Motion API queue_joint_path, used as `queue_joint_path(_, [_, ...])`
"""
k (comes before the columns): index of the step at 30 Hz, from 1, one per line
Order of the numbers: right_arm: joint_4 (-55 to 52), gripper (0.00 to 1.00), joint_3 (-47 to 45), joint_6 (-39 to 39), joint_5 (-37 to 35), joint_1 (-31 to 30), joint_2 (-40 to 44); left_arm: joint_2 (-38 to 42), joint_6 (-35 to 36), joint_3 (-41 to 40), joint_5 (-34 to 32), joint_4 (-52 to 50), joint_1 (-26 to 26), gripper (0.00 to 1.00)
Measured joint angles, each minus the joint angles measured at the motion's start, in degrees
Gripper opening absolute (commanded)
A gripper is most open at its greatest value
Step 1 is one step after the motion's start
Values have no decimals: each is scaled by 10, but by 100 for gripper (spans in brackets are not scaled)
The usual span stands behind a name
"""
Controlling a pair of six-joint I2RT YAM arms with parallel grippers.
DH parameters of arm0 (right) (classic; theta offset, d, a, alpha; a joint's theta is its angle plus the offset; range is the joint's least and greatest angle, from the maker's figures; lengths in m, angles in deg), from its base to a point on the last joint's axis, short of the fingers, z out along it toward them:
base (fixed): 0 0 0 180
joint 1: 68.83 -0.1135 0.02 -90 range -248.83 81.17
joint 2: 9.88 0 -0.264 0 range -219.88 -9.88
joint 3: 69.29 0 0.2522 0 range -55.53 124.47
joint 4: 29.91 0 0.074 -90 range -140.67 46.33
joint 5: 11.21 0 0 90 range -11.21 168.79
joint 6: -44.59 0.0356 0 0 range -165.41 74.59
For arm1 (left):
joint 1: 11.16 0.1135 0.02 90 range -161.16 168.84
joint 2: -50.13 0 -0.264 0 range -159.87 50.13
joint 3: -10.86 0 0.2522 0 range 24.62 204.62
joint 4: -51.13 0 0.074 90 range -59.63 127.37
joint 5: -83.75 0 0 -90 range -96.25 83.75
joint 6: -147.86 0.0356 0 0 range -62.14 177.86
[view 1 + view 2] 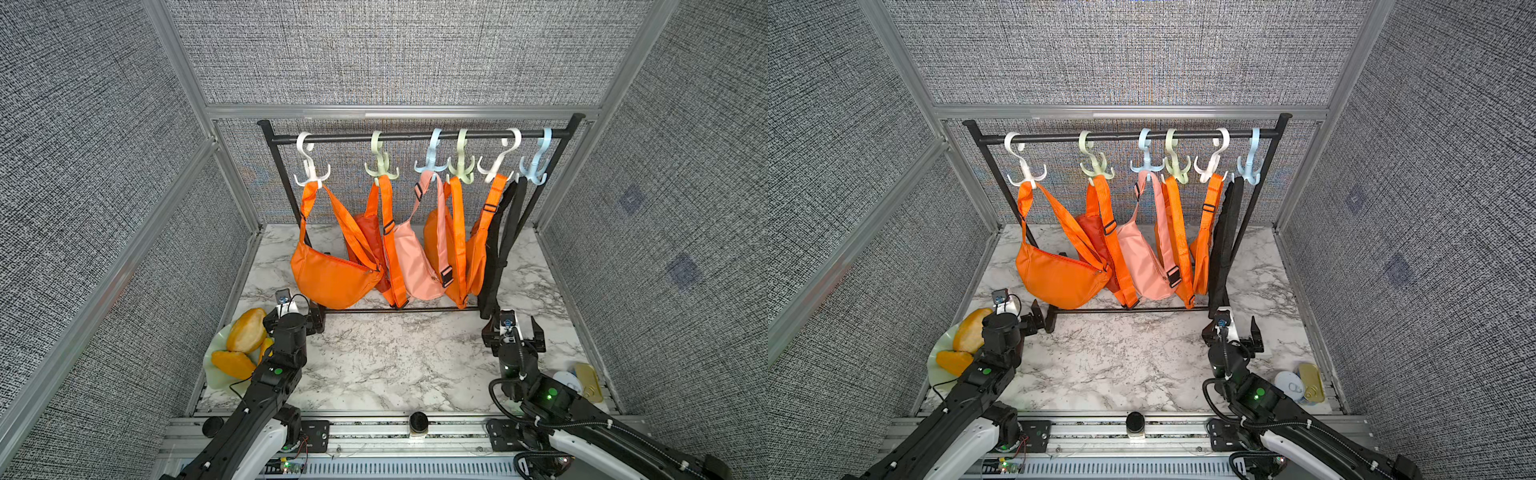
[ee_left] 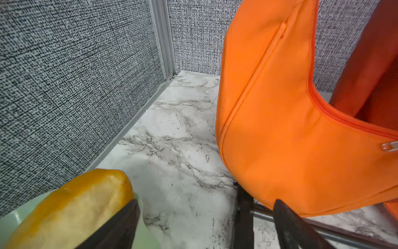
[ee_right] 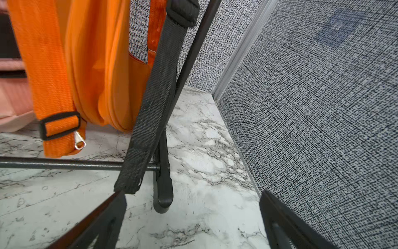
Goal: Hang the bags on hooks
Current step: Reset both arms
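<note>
Both tools are sitting low over the white marble-look tabletop (image 1: 395, 357) right now. My left gripper (image 2: 205, 203) has its jaws spread wide with nothing between them. Same story for the right gripper (image 3: 192, 194): gaping, empty.

The bright orange crescent-shaped nylon sling bag (image 1: 332, 276) is up on the black metal garment rack (image 1: 411, 136). Its orange webbing strap (image 1: 309, 203) is looped over a prong of the white plastic multi-prong hook (image 1: 311, 176) at the far left of the rail, and the pouch dangles near the left tool. Looks hung to me, so I'd call this done.

Handling-wise, I'd guess it's light and floppy with a slick nylon shell, so pinching the pouch is a bad bet. If I had to redo it, I'd grab the flat strap near the top of its loop, where the weave gives some bite.
</note>
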Motion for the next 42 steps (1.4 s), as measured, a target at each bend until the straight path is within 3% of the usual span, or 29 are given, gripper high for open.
queue_joint_path(15, [51, 99, -31, 38, 24, 81, -59, -40, 37, -5, -66, 60, -4, 91])
queue_joint_path(22, [51, 99, -26, 54, 23, 98, -65, -42, 56, -82, -114, 118, -5, 92])
queue_joint_path(35, [47, 99, -33, 74, 28, 151, -23, 42, 30, -103, -142, 98, -8, 92])
queue_joint_path(42, [64, 99, -30, 76, 42, 193, -67, 41, 26, -114, -157, 111, -8, 92])
